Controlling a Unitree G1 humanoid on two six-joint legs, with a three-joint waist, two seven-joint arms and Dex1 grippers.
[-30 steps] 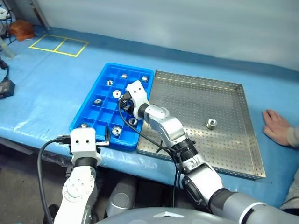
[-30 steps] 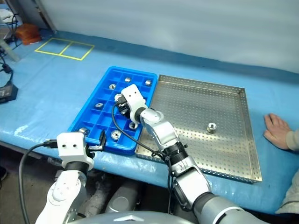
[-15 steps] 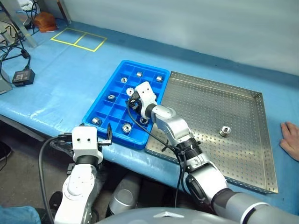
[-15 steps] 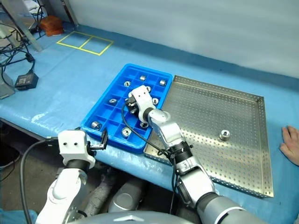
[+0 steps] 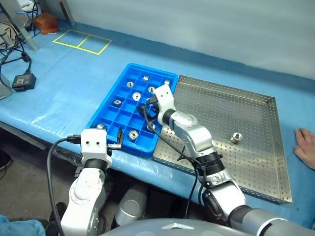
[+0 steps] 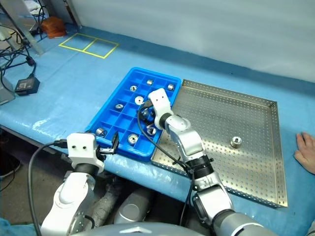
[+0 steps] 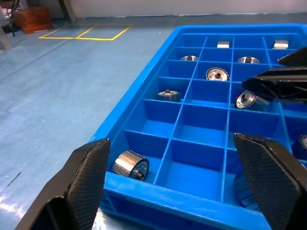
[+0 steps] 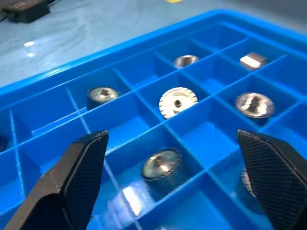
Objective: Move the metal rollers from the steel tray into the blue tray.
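Note:
The blue tray (image 5: 152,70) lies left of the steel tray (image 5: 216,113) on the blue table cover. Several metal rollers sit in its compartments, among them one at the near left corner (image 7: 130,165). One roller (image 5: 236,137) lies alone on the steel tray's dotted floor. My right gripper (image 8: 171,135) hangs open over the blue tray's middle. A roller (image 8: 162,165) lies in the compartment below it, free of both fingers. My left gripper (image 7: 170,139) stands open and holds nothing, just before the blue tray's front rim.
A person's hand (image 5: 305,150) rests on the table right of the steel tray. Yellow tape squares (image 5: 81,42) mark the far left. A black box with cables (image 5: 23,80) lies at the left edge. The table's front edge runs just below both trays.
My right gripper has opened and moved only slightly right over the blue tray, leaving a roller in the compartment under it. The left gripper has hardly moved. The head view itself has shifted.

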